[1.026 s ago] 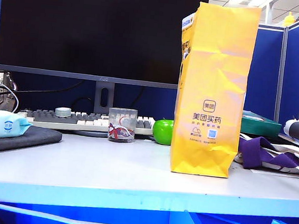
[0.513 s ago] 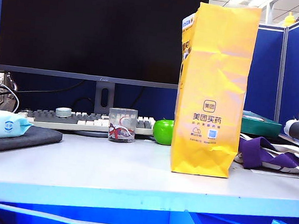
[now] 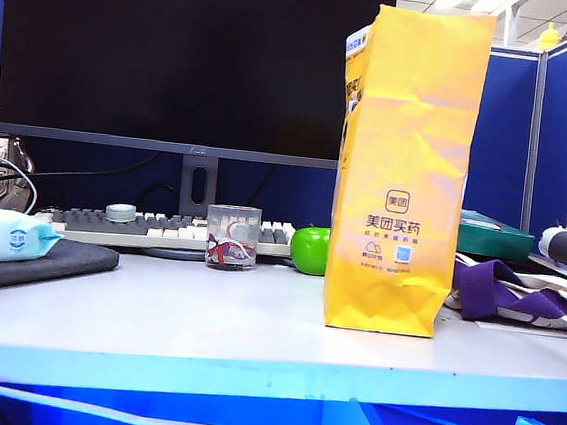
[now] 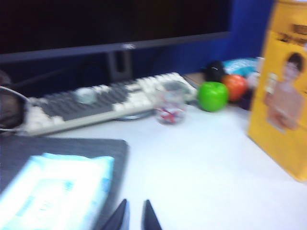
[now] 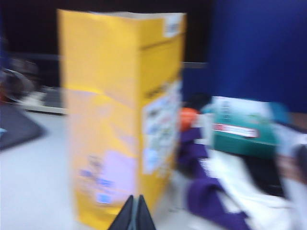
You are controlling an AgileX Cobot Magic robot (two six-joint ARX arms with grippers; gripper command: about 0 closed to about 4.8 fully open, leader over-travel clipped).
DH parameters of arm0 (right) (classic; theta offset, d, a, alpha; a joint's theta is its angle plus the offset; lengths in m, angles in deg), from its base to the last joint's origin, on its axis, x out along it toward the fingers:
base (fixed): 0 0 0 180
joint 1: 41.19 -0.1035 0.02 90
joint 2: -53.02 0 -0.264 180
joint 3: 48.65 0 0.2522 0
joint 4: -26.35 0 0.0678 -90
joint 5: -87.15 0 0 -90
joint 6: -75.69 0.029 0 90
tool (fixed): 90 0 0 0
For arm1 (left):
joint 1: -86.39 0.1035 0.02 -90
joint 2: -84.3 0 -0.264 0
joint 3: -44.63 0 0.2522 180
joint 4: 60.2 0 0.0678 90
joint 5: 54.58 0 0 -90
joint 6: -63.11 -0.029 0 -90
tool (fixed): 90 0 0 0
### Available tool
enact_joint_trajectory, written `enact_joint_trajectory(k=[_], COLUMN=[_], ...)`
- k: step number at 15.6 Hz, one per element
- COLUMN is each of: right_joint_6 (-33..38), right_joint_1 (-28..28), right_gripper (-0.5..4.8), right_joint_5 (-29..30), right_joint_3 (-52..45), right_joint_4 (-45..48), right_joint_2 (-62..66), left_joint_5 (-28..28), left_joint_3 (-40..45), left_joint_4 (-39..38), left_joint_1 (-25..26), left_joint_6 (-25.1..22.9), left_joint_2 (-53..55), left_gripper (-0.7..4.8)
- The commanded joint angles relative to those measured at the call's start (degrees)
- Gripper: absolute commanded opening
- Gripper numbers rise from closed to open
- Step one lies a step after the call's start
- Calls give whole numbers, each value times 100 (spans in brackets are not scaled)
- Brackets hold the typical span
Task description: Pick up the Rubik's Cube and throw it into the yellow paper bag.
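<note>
Left gripper (image 4: 134, 215): fingertips nearly together, empty, above bare desk near wipes pack (image 4: 48, 191). Yellow paper bag (image 3: 403, 174) upright, mid-right. Right gripper (image 5: 135, 213): pressed together, empty, facing bag. Rubik's Cube nowhere visible; likely dropped inside already, unconfirmable.

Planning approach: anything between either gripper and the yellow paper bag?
Nothing visible. The right gripper, shut, faces the yellow paper bag directly; the left gripper, shut, has only bare table between. The Rubik's Cube shows in no view.
</note>
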Motion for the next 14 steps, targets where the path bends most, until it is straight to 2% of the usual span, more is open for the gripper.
enact_joint_trajectory(k=[1,3,6,9,10,12,14], right_joint_6=[-160,-85,328,798,796,796,796], right_joint_1=[0,0,0,0,0,0,2], right_gripper=[-4,-4,-4,-4,-4,-4,-4], right_joint_5=[-345,85,387,389,387,387,387], right_joint_3=[-109,-109,-109,-109,-109,-109,-109], right_joint_4=[9,-227,-219,-227,-234,-245,-245], right_joint_2=[4,7,4,4,4,4,4], left_joint_5=[-136,68,175,184,280,822,929], left_joint_3=[83,138,138,138,138,138,138], left_joint_4=[87,66,44,46,50,57,-35], left_joint_1=[2,2,2,2,2,2,2], left_joint_6=[-466,-404,-278,-153,-9,2,101], left_joint_2=[-4,-4,-4,-4,-4,-4,-4], left_gripper=[52,52,53,53,54,89,89])
